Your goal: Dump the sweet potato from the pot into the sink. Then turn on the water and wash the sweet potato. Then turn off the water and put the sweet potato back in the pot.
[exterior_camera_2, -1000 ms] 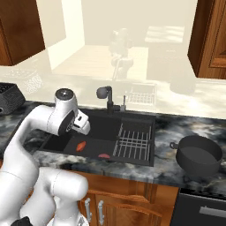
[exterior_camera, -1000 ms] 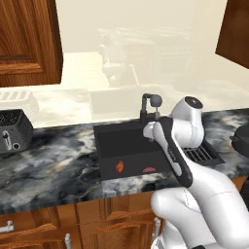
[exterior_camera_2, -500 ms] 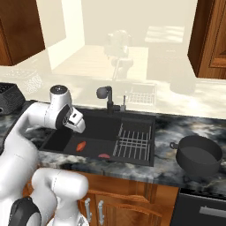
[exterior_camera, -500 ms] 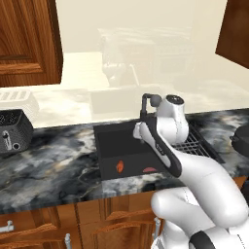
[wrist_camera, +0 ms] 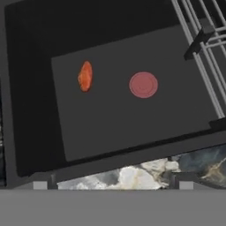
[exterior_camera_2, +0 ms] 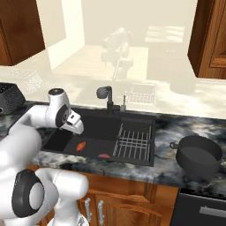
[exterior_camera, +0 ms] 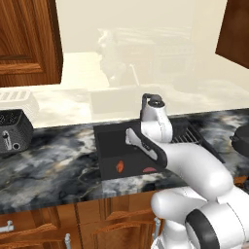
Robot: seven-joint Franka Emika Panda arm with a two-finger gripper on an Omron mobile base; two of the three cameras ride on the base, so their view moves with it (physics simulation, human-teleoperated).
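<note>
The sweet potato [exterior_camera: 119, 166] [exterior_camera_2: 80, 146] [wrist_camera: 85, 76], a small orange-red lump, lies on the floor of the black sink [exterior_camera: 105, 146] [exterior_camera_2: 57, 139] [wrist_camera: 132, 126], in its left half. My gripper [exterior_camera: 130, 141] [exterior_camera_2: 77, 129] [wrist_camera: 112, 185] hangs above that left half, apart from the sweet potato. It is open, its fingertips [wrist_camera: 40, 185] set wide with nothing between them. The black pot [exterior_camera_2: 198, 154] [exterior_camera: 243, 138] stands upright on the counter to the right of the sink.
A flat red oval [exterior_camera: 150, 170] [exterior_camera_2: 104, 156] [wrist_camera: 143, 84] lies on the sink floor beside the sweet potato. A wire rack [exterior_camera_2: 134, 141] [exterior_camera: 189, 132] [wrist_camera: 203, 44] fills the sink's right part. The black faucet [exterior_camera_2: 106, 95] stands behind the basin. A toaster [exterior_camera: 12, 131] sits far left.
The arm has shifted slightly left above the sink, keeping the open hand over the basin's left half. The sweet potato and pot have stayed put.
</note>
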